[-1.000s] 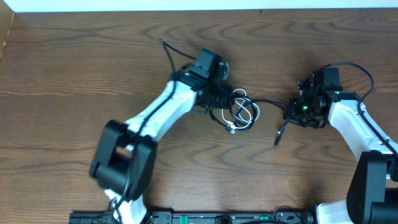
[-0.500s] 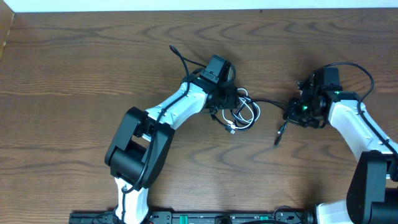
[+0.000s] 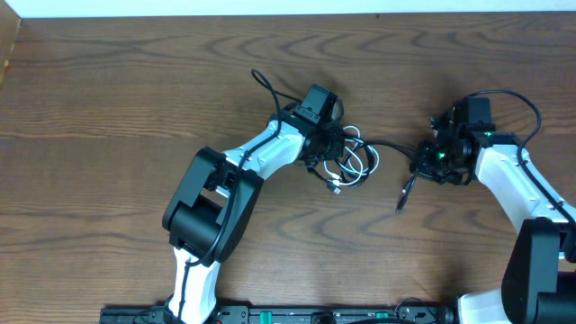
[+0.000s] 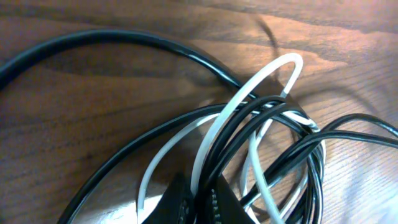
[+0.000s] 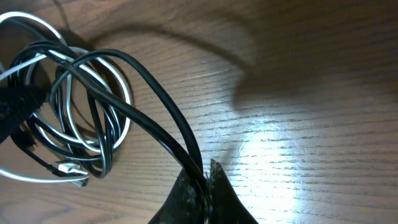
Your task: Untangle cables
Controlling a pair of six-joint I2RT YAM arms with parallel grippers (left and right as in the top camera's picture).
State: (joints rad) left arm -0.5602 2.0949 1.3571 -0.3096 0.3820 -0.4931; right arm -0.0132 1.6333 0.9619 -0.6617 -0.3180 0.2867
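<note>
While the coiled cables (image 3: 353,163) lie on the table (image 3: 108,108) between the two arms, the left gripper (image 4: 198,199) sits at the coil's left edge. Its fingers are narrowed on what appears to be a white loop (image 4: 273,68) plus black turns; the exact strand held is unclear. The right gripper (image 5: 204,185) is clamped on two black cable (image 5: 158,93) strands. These strands run from the coil rightward to the right gripper, so separation depends on pulling along that left-right axis, away from the left gripper.

Both arms reach inward; left pincer (image 4: 198,190), right pincer (image 5: 203,176) pinched shut.
</note>
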